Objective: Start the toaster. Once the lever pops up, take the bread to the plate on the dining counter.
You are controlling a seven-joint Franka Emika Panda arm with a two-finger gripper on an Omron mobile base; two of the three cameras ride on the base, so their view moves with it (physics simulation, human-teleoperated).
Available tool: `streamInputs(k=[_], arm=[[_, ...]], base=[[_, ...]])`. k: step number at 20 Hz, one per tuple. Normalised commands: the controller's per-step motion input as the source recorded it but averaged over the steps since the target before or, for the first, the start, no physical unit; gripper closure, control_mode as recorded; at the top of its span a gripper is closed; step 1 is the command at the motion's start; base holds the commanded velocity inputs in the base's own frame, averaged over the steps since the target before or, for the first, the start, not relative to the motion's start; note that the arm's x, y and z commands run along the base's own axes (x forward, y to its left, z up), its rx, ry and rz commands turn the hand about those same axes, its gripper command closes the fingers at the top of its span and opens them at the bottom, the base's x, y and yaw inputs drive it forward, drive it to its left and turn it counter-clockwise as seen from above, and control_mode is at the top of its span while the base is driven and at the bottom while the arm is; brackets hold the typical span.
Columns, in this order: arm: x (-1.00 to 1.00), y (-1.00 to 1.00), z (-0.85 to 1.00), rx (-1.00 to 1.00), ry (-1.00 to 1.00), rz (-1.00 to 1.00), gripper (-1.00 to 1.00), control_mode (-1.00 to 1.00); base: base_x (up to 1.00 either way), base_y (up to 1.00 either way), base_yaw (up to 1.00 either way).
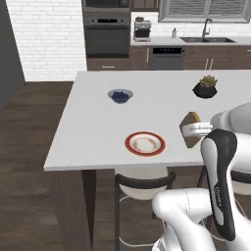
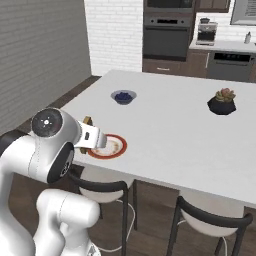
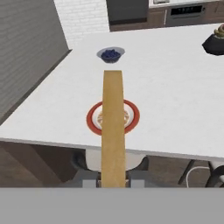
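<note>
My gripper is shut on the bread, a tan slice held edge-on that runs up the middle of the hand view. In the left base view the bread hangs in the gripper above the near edge of the dining counter, to the right of the plate. The red-rimmed plate lies beyond and below the slice, partly hidden by it. In the right base view the plate sits just past my hand. The toaster is out of view.
A small grey bowl of blueberries stands behind the plate. A dark potted plant sits at the counter's right. Black-backed stools stand under the near edge. Oven and sink counter line the far wall.
</note>
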Motion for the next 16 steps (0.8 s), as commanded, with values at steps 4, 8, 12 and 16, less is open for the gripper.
streamInputs(k=[4, 8, 12, 16], arm=[[0.0, 0.0, 0.0, 0.0, 0.0, 0.0, 1.0, 1.0], [0.0, 0.0, 0.0, 0.0, 0.0, 0.0, 1.0, 1.0], [0.0, 0.0, 0.0, 0.0, 0.0, 0.0, 1.0, 1.0], [0.0, 0.0, 0.0, 0.0, 0.0, 0.0, 1.0, 1.0]], base=[[0.07, 0.07, -0.05], [0.39, 0.17, 0.0], [0.18, 0.11, 0.0], [0.0, 0.0, 0.0]])
